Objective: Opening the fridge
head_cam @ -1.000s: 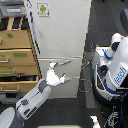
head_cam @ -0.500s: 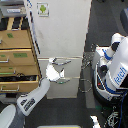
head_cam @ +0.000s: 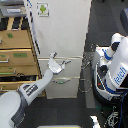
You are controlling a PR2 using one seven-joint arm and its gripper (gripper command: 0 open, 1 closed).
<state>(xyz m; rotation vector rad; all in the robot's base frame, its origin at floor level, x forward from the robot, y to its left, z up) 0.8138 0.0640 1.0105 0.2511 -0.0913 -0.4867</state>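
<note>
My tool (head_cam: 54, 64) now sits against the front of the fridge (head_cam: 65, 35), at the seam just below the large upper door, beside the curved silver handle (head_cam: 75, 62) of the upper drawer. Half a second ago it lay slightly lower and further toward the exterior view's left; it has since edged up and in toward the door's lower corner. I judge this to be an approach still well short of the grip point, not yet a pull: the door remains flush and closed, with no gap showing.

The tool's fingers appear spread, one tip pointing up toward the door edge, but at this resolution I cannot tell whether they are released or clenched on anything. Contact with the fridge front looks likely; a confirmed hold does not.

The fridge stands upright at centre, its green-and-white sticker (head_cam: 43, 9) near the top of the door. A tan wooden cabinet (head_cam: 17, 55) stands touching it on the exterior view's left. A white-and-blue robot body (head_cam: 114, 70) stands near on the exterior view's right.
</note>
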